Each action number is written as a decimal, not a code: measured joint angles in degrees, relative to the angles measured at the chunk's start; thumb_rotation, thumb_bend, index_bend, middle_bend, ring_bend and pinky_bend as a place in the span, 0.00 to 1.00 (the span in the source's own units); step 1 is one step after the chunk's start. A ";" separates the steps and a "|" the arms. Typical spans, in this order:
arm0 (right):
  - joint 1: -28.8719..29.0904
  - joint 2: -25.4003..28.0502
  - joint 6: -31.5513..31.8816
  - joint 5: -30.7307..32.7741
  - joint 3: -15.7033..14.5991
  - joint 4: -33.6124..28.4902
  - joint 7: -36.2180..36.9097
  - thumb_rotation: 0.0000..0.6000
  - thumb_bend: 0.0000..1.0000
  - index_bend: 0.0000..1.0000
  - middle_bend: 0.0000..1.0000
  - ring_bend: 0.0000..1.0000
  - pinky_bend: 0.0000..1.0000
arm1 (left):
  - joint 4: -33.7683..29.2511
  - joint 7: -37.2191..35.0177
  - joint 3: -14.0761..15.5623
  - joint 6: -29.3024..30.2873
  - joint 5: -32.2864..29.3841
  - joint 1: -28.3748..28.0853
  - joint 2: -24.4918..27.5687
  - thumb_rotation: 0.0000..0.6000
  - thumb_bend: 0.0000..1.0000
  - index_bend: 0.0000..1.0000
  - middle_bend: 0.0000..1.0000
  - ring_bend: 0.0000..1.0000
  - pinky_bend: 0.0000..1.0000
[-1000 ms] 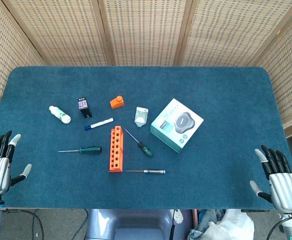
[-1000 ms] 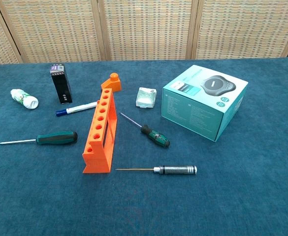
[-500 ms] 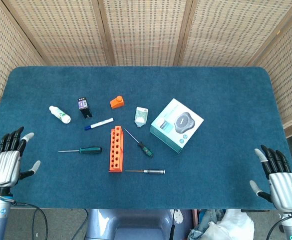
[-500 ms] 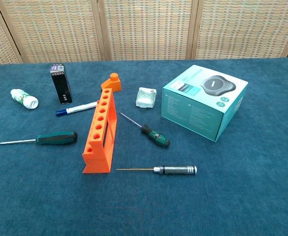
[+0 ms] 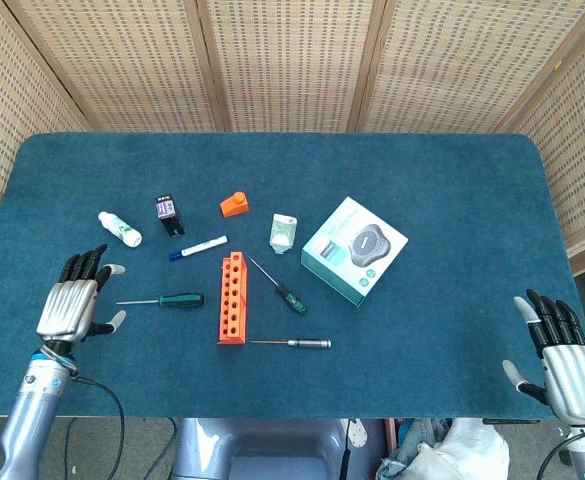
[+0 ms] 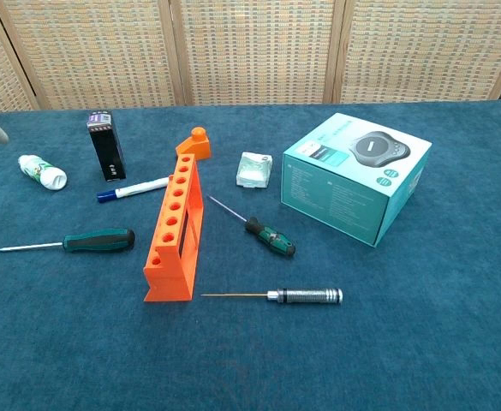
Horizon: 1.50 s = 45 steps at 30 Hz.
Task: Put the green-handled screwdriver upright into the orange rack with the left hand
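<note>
While green-handled screwdriver point(image 5: 162, 300) lies flat, left hand point(image 5: 72, 305) hovers just beside, empty.

Our head view looks steeply down from high up, taking in the whole blue felt worktop point(image 5: 452, 180). Our chest view sits lower and nearer, facing the woven cane screen point(image 6: 250, 47); both share the worktop's middle.

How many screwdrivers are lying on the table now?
3. The green-handled screwdriver lies left of the orange rack; a green-and-black one lies right of it; a metal-handled one lies by its near end. None seems hidden.
</note>
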 measured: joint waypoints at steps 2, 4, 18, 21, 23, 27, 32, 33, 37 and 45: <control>0.01 0.10 -0.04 0.11 0.04 0.01 0.26 1.00 0.26 0.00 0.00 0.00 0.00 | 0.56 1.80 -0.52 -0.83 -2.55 -1.80 -1.35 1.00 0.26 0.28 0.00 0.00 0.00; -0.02 0.18 0.13 0.12 0.11 0.05 0.47 1.00 0.26 0.00 0.00 0.00 0.00 | 1.20 4.13 -0.87 -1.32 -5.22 -3.77 -3.04 1.00 0.26 0.29 0.00 0.00 0.00; -0.17 0.70 0.56 0.57 0.49 0.40 2.29 1.00 0.26 0.00 0.00 0.00 0.00 | 10.09 13.98 -0.87 -2.28 -18.89 -13.97 -14.27 1.00 0.27 0.34 0.00 0.00 0.00; -0.18 0.76 0.61 0.66 0.55 0.45 2.63 1.00 0.26 0.00 0.00 0.00 0.00 | 11.45 14.57 -0.39 -2.07 -19.96 -14.86 -15.46 1.00 0.27 0.35 0.00 0.00 0.00; -0.20 0.82 0.68 0.72 0.61 0.50 2.83 1.00 0.26 0.00 0.00 0.00 0.00 | 12.29 14.80 -0.08 -2.02 -20.59 -15.41 -16.23 1.00 0.27 0.36 0.00 0.00 0.00; -0.31 0.96 0.95 0.57 0.61 0.50 3.25 1.00 0.26 0.00 0.00 0.00 0.00 | 14.47 15.19 0.40 -2.18 -21.84 -16.34 -17.89 1.00 0.27 0.36 0.00 0.00 0.00; -0.30 1.06 0.87 0.66 0.62 0.58 3.73 1.00 0.26 0.00 0.00 0.00 0.00 | 16.93 15.63 0.79 -2.18 -23.58 -17.75 -19.66 1.00 0.27 0.36 0.00 0.00 0.00; -0.27 1.07 0.85 0.63 0.63 0.59 3.79 1.00 0.26 0.00 0.00 0.00 0.00 | 17.18 15.63 0.76 -2.23 -23.78 -17.91 -19.80 1.00 0.27 0.36 0.00 0.00 0.00; -0.23 1.08 0.71 0.65 0.61 0.63 3.88 1.00 0.26 0.00 0.00 0.00 0.00 | 18.31 15.53 0.55 -2.48 -24.41 -18.61 -20.46 1.00 0.27 0.36 0.00 0.00 0.00; -0.08 1.05 0.31 0.82 0.60 0.67 4.09 1.00 0.26 0.00 0.00 0.00 0.00 | 20.65 15.33 0.18 -2.78 -25.81 -20.25 -22.45 1.00 0.27 0.37 0.00 0.00 0.00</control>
